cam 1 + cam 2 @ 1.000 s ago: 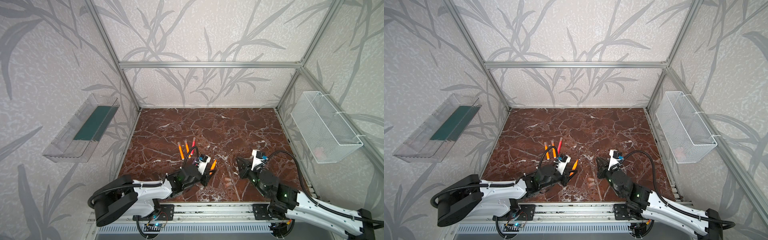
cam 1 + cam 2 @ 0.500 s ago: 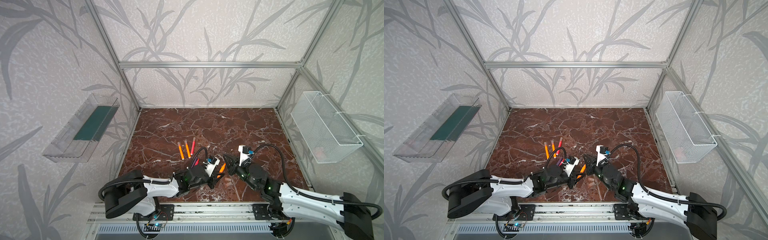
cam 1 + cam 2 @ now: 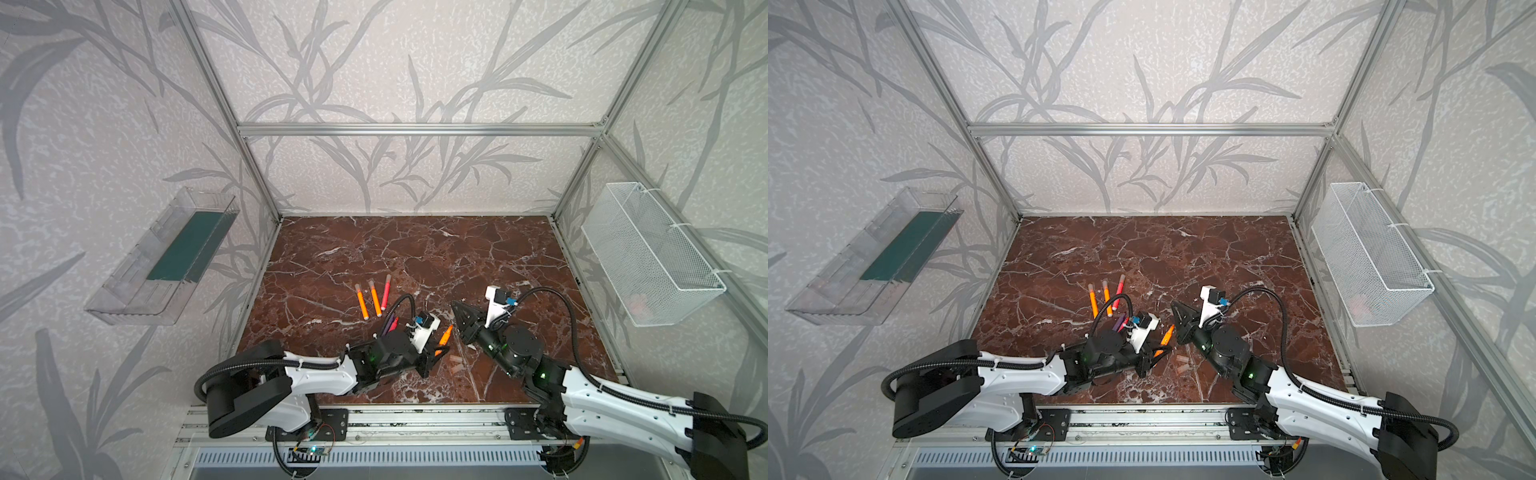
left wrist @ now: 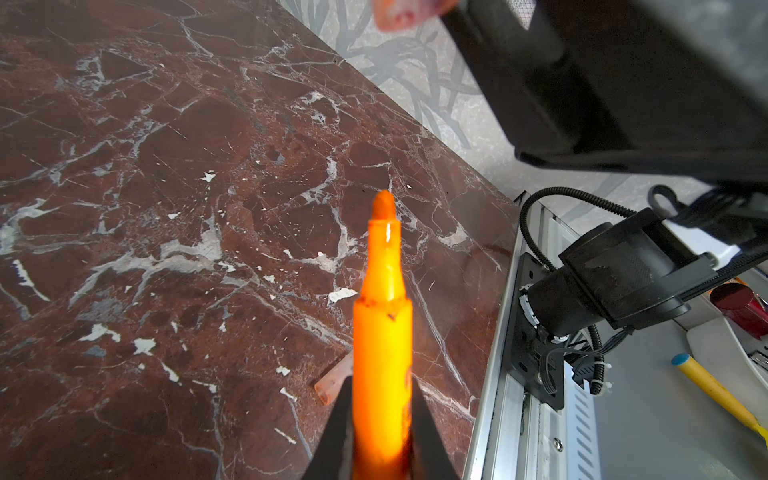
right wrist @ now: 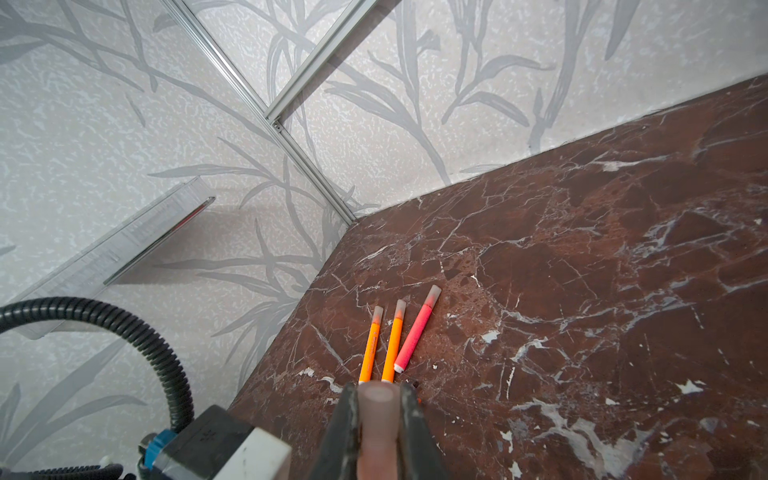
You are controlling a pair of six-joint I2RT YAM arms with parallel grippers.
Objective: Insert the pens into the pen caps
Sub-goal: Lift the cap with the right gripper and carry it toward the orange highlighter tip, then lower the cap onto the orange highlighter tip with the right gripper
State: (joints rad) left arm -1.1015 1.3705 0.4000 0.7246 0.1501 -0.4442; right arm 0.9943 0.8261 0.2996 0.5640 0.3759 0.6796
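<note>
Left gripper (image 4: 381, 388) clamped on orange pen (image 4: 382, 332), tip raised toward right gripper (image 5: 379, 392), which pinches one pen cap (image 5: 376, 419); both arms low, reaching forward over the table's front edge with wrists turned inward, pen tip and cap near but apart. Two loose caps (image 3: 457, 368) lie just beside on the red-brown marble tabletop (image 3: 415, 257), three capped pens (image 3: 375, 298) farther back. Leaf-pattern walls (image 3: 395, 75); wire basket (image 3: 648, 257) right, clear tray (image 3: 166, 257) left.

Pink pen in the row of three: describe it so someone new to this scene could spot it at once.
In a top view, find the brown marble table and look a little left of its middle, where three capped pens lie side by side. The pink pen is the rightmost of that row; the other two are orange.
</note>
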